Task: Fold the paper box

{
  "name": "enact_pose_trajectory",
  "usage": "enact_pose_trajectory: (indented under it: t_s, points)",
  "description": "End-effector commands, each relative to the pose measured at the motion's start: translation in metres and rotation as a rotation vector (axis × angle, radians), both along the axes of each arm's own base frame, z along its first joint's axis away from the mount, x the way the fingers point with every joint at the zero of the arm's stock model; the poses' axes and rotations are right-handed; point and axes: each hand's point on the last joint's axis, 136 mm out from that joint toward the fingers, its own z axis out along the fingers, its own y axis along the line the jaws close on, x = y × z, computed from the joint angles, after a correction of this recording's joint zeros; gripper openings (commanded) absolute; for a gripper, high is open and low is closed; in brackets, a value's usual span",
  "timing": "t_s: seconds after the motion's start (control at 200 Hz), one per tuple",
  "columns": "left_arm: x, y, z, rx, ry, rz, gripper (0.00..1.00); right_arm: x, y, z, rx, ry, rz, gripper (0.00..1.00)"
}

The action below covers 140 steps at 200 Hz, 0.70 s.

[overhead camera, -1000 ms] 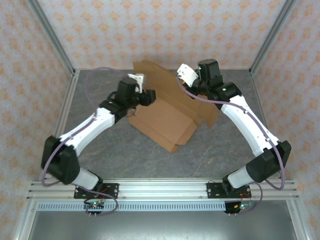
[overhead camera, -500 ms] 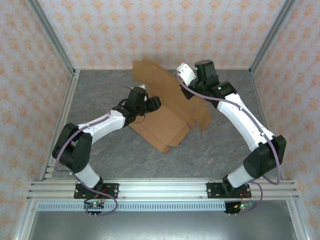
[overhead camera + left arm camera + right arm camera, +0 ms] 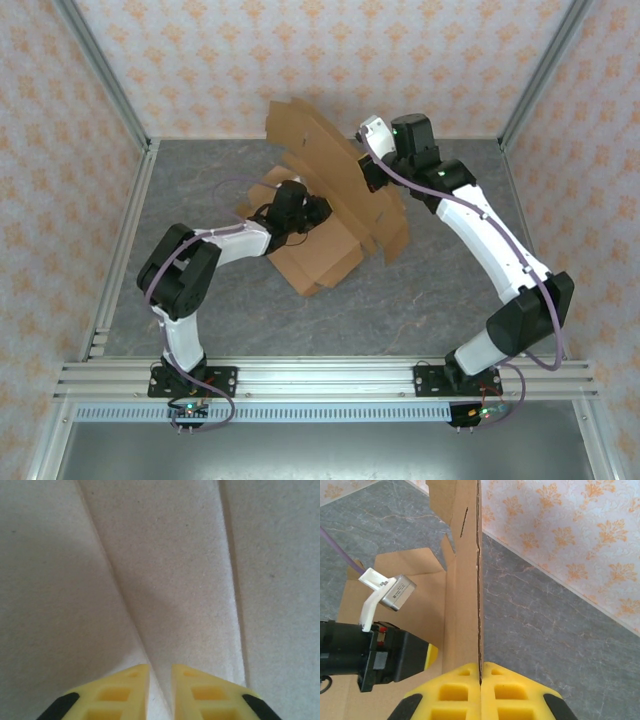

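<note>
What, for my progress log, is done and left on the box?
Done: one panel of the box stands up. In hand: the right gripper is shut on that panel's edge; the left gripper, fingers slightly apart, is above the base. Left: side flaps hang loose, no walls tucked.

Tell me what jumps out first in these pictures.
The brown paper box sits half folded on the grey table, with a tall panel standing up at its rear. The right pincer is clamped on that panel's edge, while the left pincer noses close against the cardboard, fingers nearly together.
</note>
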Motion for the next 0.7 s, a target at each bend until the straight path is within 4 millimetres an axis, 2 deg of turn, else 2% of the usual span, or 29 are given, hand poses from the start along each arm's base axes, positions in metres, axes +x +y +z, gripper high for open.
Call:
enact_pose_trajectory:
  t_s: [0.0, 0.235, 0.245, 0.26, 0.696]
  points:
    - [0.016, -0.015, 0.034, -0.107, -0.097, -0.002, 0.15, 0.006, -0.001, -0.01, 0.023, 0.037, -0.031, 0.0]
    - [0.023, -0.022, 0.045, -0.149, -0.135, -0.012, 0.1, 0.01, 0.003, -0.022, 0.033, 0.066, -0.032, 0.0]
    - [0.023, -0.022, 0.034, -0.14, -0.117, -0.011, 0.1, 0.01, 0.002, -0.022, 0.033, 0.067, -0.033, 0.0]
    - [0.024, -0.023, 0.031, -0.139, -0.112, -0.009, 0.09, 0.01, 0.003, -0.023, 0.036, 0.068, -0.032, 0.0]
    - [0.034, -0.025, 0.003, -0.12, -0.08, 0.014, 0.04, 0.011, 0.007, -0.015, 0.071, 0.071, -0.026, 0.0]
